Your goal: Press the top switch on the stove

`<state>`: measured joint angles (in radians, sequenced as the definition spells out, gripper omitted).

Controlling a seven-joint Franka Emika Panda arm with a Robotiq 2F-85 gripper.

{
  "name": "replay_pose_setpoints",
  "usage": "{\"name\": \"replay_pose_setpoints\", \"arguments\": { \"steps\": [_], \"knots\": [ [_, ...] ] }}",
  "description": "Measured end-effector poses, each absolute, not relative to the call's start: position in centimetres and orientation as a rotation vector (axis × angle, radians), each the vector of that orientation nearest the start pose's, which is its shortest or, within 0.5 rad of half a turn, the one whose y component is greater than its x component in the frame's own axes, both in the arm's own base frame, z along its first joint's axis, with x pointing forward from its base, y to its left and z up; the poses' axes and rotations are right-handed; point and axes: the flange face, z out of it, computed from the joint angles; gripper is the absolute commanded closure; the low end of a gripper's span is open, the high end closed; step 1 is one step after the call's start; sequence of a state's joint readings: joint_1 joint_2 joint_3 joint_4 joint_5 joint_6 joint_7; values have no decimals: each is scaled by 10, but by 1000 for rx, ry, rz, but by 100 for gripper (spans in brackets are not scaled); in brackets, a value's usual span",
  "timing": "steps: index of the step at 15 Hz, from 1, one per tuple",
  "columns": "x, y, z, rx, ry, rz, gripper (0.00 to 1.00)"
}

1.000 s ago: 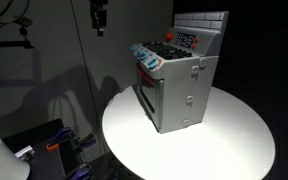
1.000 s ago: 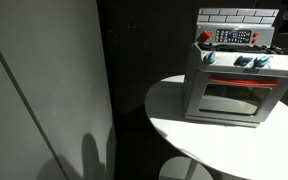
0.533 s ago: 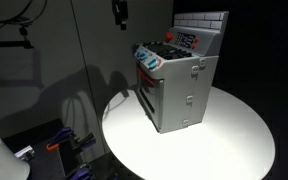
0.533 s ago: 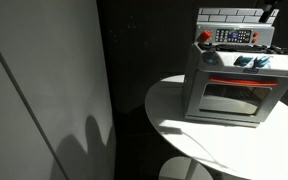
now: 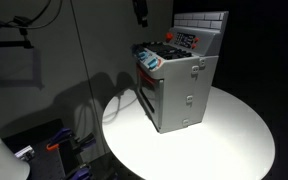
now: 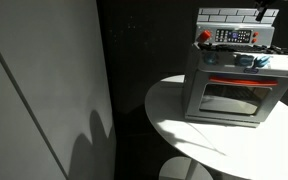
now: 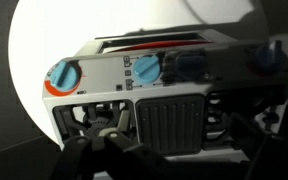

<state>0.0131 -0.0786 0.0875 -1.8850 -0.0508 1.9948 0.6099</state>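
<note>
The grey toy stove (image 5: 181,88) stands on a round white table (image 5: 229,145), with a white tiled back panel and a grey control panel (image 5: 187,41). It also shows front-on in an exterior view (image 6: 229,92). My gripper (image 5: 140,13) hangs high in the air, beside and above the stove's front corner, touching nothing. It is a dark shape at the top edge in an exterior view (image 6: 263,14). The wrist view looks down on the stove (image 7: 169,75), its blue knobs and dark cooktop grill. The gripper's dark fingers (image 7: 179,165) stand apart and empty.
The table's rim (image 6: 164,125) drops off into dark surroundings. A pale wall or panel (image 6: 44,90) stands beside it. Cables and a stand (image 5: 24,35) are at the back, and dark equipment (image 5: 59,145) lies low by the table.
My gripper has travelled sideways through the air toward the stove, from well beside it to just above its front corner. It has entered the top edge of the front-on view. The stove has not moved.
</note>
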Motion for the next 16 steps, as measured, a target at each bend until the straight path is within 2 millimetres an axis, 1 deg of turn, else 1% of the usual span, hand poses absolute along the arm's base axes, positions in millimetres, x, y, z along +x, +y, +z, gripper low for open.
{"name": "replay_pose_setpoints", "arguments": {
  "steps": [2, 9, 13, 16],
  "knots": [
    [557, 49, 555, -3027, 794, -326, 0],
    [558, 50, 553, -3034, 797, -339, 0],
    [570, 39, 550, -3036, 861, -448, 0],
    [579, 29, 544, -3028, 924, -483, 0]
  ]
}}
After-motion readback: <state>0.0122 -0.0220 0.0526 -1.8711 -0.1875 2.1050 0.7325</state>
